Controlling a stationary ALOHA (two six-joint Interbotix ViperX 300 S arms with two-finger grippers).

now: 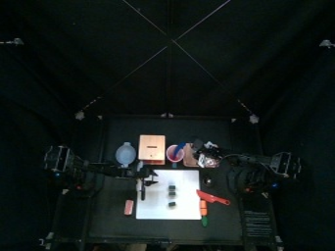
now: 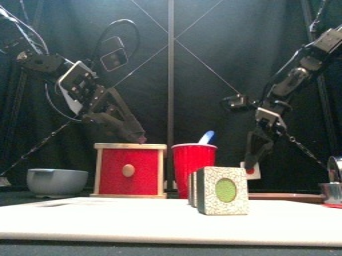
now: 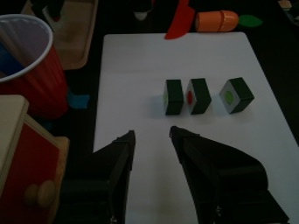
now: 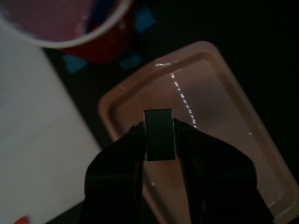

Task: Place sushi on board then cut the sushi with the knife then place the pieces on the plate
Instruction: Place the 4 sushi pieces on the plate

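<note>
Your right gripper (image 4: 159, 150) was clamped on one dark sushi piece (image 4: 159, 131), at the middle of the right wrist view. It held the piece over the pink tray (image 4: 222, 96), which ran from the centre to the lower right of that frame. The piece did not touch the tray.

Your left gripper (image 3: 152, 134) was empty, jaws apart, low in the left wrist view over the white board (image 3: 140, 79). Three more pieces (image 3: 198, 96) stood upright in a row on the board, right of centre, two close together and one a little apart.

The red knife (image 3: 179, 19) lay at the top edge of that frame. The red cup (image 3: 24, 61) stood at its upper left.
</note>
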